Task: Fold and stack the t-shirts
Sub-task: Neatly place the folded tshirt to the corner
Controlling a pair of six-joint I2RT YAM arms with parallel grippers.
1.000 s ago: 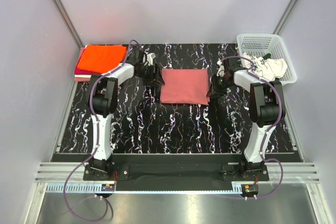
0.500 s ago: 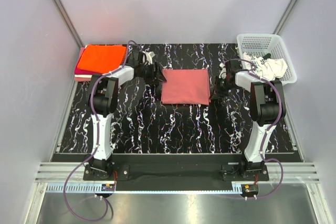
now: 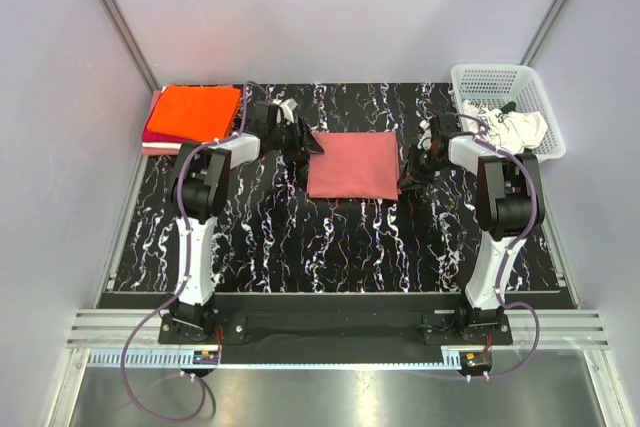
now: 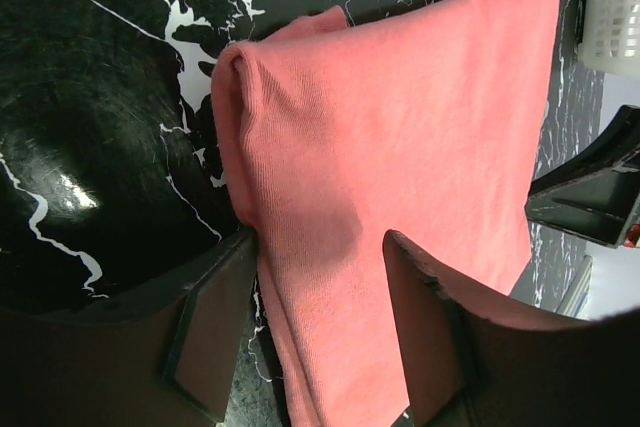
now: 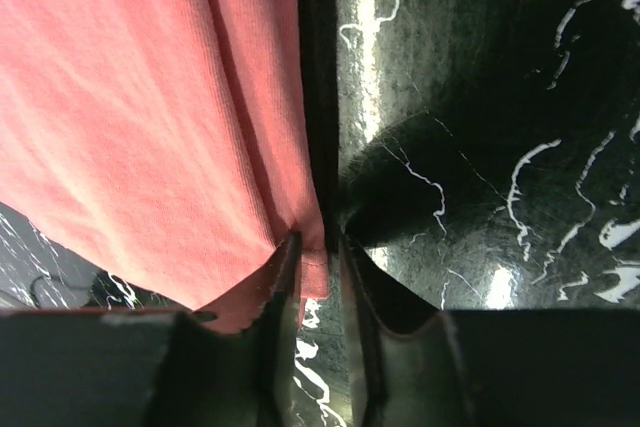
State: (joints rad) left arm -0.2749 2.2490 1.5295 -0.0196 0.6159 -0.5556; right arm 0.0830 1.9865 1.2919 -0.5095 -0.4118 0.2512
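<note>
A dusty rose-red t-shirt (image 3: pixel 350 165) lies folded into a rectangle at mid table. My left gripper (image 3: pixel 303 147) is at its left edge. In the left wrist view that gripper (image 4: pixel 320 247) stands open, its jaws wide apart astride the rose cloth (image 4: pixel 400 117). My right gripper (image 3: pixel 408 175) is at the shirt's right edge. Seen from the right wrist, the gripper (image 5: pixel 320 239) has its jaws a narrow gap apart, with the shirt's (image 5: pixel 130 117) hem corner between them. An orange t-shirt (image 3: pixel 198 110) lies folded on a magenta one (image 3: pixel 152 133) at the back left.
A white mesh basket (image 3: pixel 490 74) stands at the back right and holds a white t-shirt with black print (image 3: pixel 515 128). The tabletop (image 3: pixel 330 237) is black marble with white veins. Grey walls close in the back and both sides.
My left gripper has shifted a little rightward onto the shirt's left edge and narrowed slightly. My right gripper closed at the right hem and has parted again a little.
</note>
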